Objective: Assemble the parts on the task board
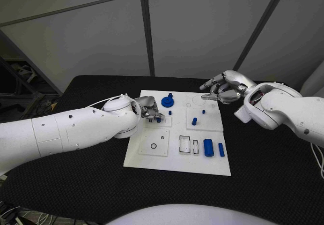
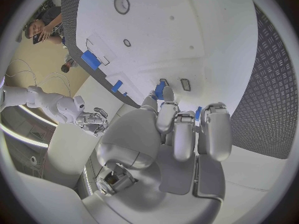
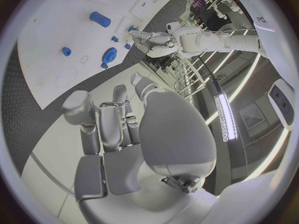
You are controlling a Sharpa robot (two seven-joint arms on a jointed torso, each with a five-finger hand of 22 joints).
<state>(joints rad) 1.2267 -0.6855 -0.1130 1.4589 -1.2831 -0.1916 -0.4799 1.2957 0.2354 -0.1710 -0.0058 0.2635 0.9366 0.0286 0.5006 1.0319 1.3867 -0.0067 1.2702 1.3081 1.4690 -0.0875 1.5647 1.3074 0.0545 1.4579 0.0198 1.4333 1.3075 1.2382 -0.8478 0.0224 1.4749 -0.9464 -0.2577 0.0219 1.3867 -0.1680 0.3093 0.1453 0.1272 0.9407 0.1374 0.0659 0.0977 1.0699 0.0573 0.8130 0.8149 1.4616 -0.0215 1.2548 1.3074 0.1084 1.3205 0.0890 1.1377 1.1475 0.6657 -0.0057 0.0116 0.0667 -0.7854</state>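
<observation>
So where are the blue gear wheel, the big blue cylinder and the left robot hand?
blue gear wheel (image 1: 167, 101): head view, on its toothed disc.
big blue cylinder (image 1: 209, 147): head view, mid-body.
left robot hand (image 1: 151, 112): head view, middle of the fingers.

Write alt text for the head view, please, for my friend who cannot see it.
Two white robot arms reach over a white task board on a black table. The left hand holds a small blue part at the board's left side; the right hand hovers at its far right corner. Other blue parts, including a gear, lie on the board.
</observation>
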